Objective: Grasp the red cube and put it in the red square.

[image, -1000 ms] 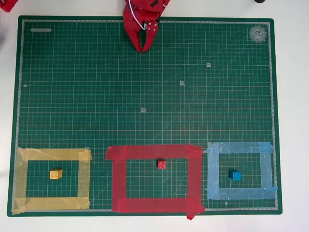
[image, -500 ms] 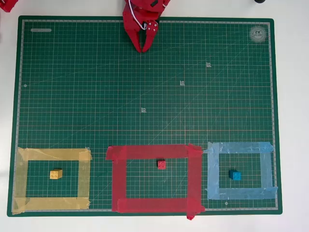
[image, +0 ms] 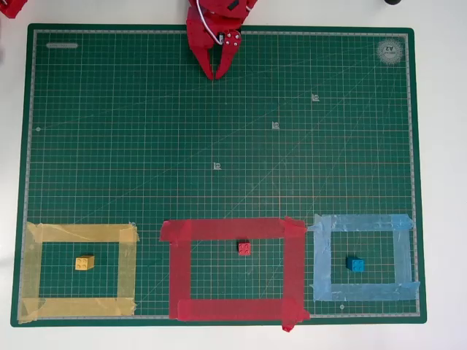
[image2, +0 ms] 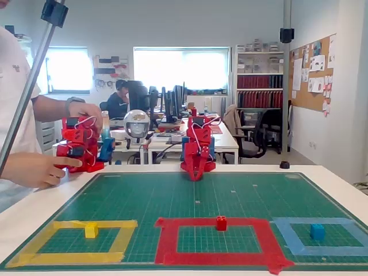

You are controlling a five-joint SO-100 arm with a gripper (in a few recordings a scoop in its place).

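Observation:
The red cube (image: pixel 244 249) (image2: pixel 221 223) rests on the green mat inside the red square (image: pixel 179 270) (image2: pixel 167 240), close to its top strip in the overhead view. My red gripper (image: pixel 217 74) (image2: pixel 195 177) is folded back at the far edge of the mat, well away from the cube. Its fingers point down at the mat, tips together, with nothing between them.
A yellow cube (image: pixel 85 262) (image2: pixel 91 230) sits inside a yellow tape frame (image: pixel 29 270), and a blue cube (image: pixel 355 265) (image2: pixel 317 232) inside a light blue tape frame (image: pixel 403 255). The green mat (image: pixel 219 146) lies on a white table. A person sits at the fixed view's left.

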